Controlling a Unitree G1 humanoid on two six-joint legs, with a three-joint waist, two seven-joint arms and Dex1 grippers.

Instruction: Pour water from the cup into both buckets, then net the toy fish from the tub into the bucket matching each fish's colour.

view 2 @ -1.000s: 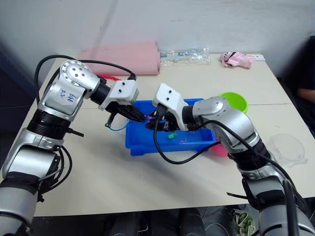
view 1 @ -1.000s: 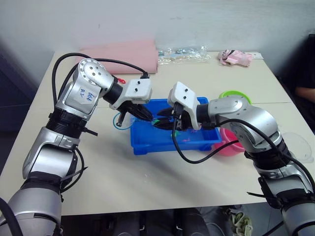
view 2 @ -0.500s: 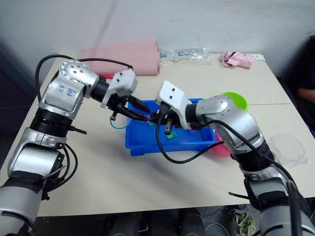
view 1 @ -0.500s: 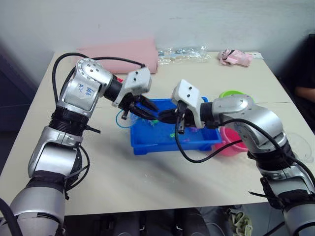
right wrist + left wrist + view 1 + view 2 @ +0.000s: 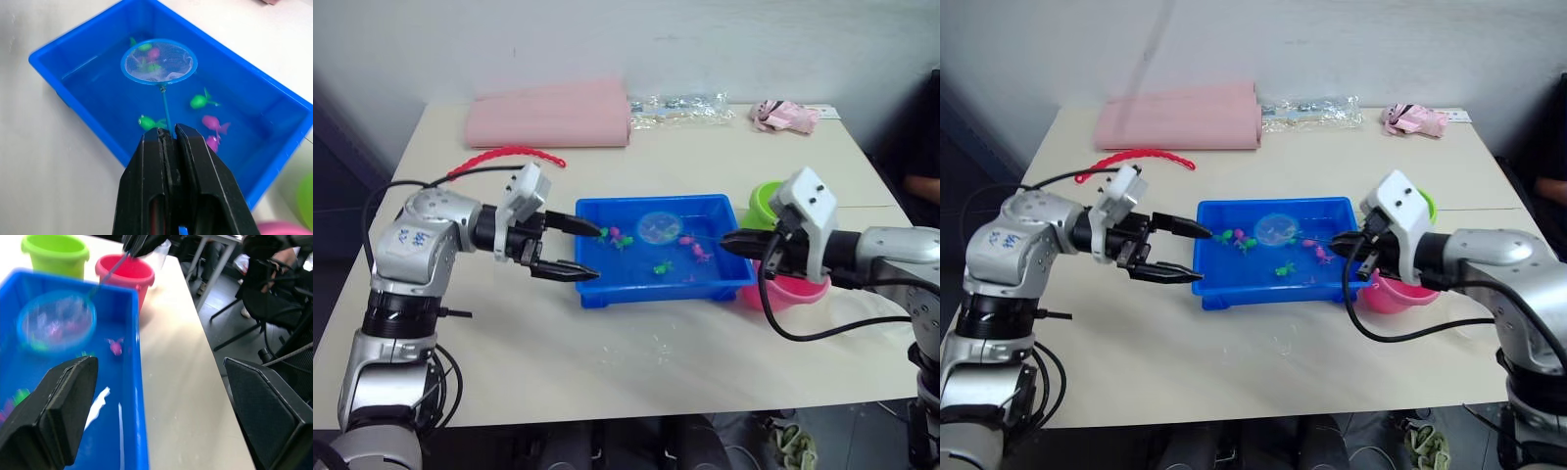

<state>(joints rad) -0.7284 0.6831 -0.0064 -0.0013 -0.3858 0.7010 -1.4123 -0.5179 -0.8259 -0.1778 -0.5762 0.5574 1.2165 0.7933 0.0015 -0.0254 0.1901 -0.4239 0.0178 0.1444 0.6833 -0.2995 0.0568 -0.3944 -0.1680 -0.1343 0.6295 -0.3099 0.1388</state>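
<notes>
Holding net [image 5: 159,61] over tub [image 5: 607,292], right gripper [image 5: 168,139] clamped on handle.

Pink folded cloth [image 5: 549,113], red beaded strip [image 5: 505,157], clear bag [image 5: 680,104] on table [image 5: 636,362].

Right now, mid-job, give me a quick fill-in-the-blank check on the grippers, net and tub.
1. The right gripper is shut on the net's ____.
2. The net has its hoop over the ____ tub.
3. The left gripper has its fingers ____ and holds nothing.
4. Beside the pink bucket stands a ____ one.

Missing words: handle; blue; open; green
</notes>
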